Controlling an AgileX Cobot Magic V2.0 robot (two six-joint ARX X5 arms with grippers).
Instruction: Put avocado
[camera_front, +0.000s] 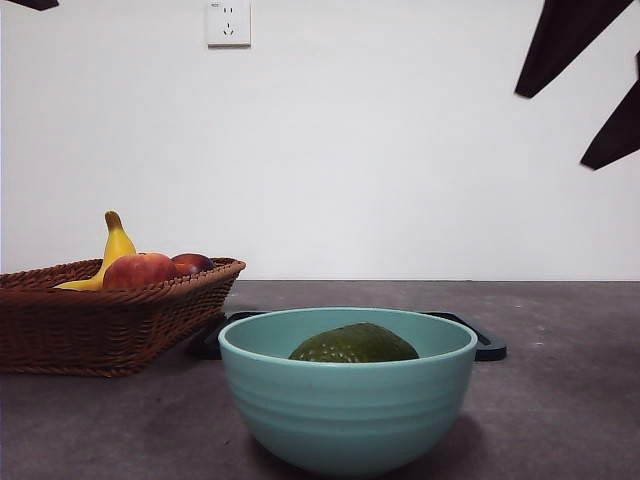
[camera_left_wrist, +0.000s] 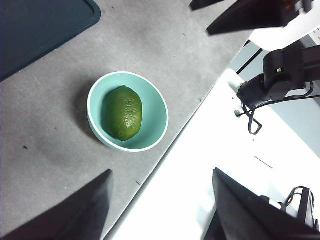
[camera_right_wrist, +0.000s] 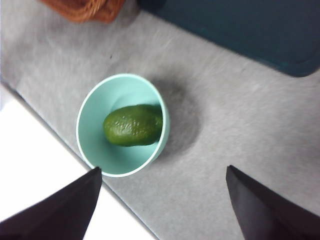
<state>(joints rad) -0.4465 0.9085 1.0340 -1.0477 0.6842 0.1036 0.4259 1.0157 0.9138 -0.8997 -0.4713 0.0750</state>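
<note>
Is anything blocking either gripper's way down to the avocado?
Nothing visible. The avocado lies uncovered in the teal bowl, open from above. Both the left gripper and right gripper are high above it, jaws open, with only bare table between.

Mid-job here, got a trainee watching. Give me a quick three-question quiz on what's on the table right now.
1. True or false: the avocado lies inside the teal bowl.
2. What holds the banana? A) dark tray B) wicker basket C) bowl
3. Fill in: the left gripper and right gripper are both ____ and hold nothing.

Key: 1 true; 2 B; 3 open
</note>
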